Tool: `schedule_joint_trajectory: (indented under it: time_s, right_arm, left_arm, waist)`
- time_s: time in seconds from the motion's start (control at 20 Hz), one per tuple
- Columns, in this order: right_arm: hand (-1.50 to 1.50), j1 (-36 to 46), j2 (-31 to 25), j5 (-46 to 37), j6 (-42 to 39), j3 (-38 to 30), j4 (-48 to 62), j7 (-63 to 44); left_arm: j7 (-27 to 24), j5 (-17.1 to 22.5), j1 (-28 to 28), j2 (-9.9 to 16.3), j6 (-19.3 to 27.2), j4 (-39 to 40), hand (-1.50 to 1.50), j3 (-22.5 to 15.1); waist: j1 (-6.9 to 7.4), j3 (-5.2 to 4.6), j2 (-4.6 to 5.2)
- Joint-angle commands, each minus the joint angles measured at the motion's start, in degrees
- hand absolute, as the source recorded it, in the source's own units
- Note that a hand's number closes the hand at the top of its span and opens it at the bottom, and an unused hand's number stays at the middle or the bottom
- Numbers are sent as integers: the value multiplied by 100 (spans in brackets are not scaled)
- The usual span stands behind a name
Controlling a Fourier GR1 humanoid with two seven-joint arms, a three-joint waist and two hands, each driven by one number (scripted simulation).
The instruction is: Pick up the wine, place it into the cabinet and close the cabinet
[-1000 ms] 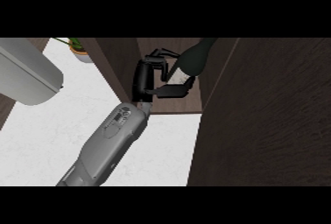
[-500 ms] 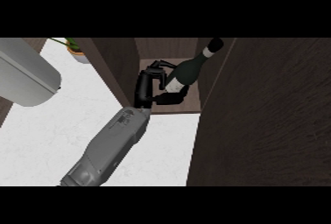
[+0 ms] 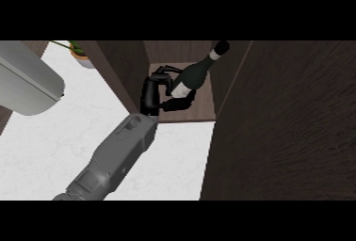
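Inside the cabinet (image 3: pixel 132 70), the left hand (image 3: pixel 156 92) curls round the wine (image 3: pixel 191 77).
Glass, probably heavy and slick; best held at the body.

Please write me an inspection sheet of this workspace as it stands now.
Surface: white counter, bare where visible.
Job's things: wine tilted inside the open cabinet; door open at the right.
Clutter: potted plant at the top left; grey rounded object at the left.
Hands: one hand inside the cabinet, fingers curled round the wine; it is the left hand; no other seen.
Cables: nothing seen.
Surroundings: dark wood panels.
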State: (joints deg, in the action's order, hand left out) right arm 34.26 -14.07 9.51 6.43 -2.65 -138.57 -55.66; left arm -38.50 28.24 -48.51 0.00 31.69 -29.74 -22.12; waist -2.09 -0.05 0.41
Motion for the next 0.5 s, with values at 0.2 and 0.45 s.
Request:
schedule_joint_trajectory:
  time_s: [0.2, 0.45]
  right_arm:
    - [-150, -167, 23, 467, -73, -207, -273, -59]
    - [-150, -24, 49, 440, -98, -46, -275, -91]
  left_arm:
    - [-443, 639, -464, 0, -423, 760, 150, 577]
    - [-439, 589, -949, 0, -616, 1485, 150, 852]
  waist:
    - [-59, 1, 20]
    - [-98, -2, 42]
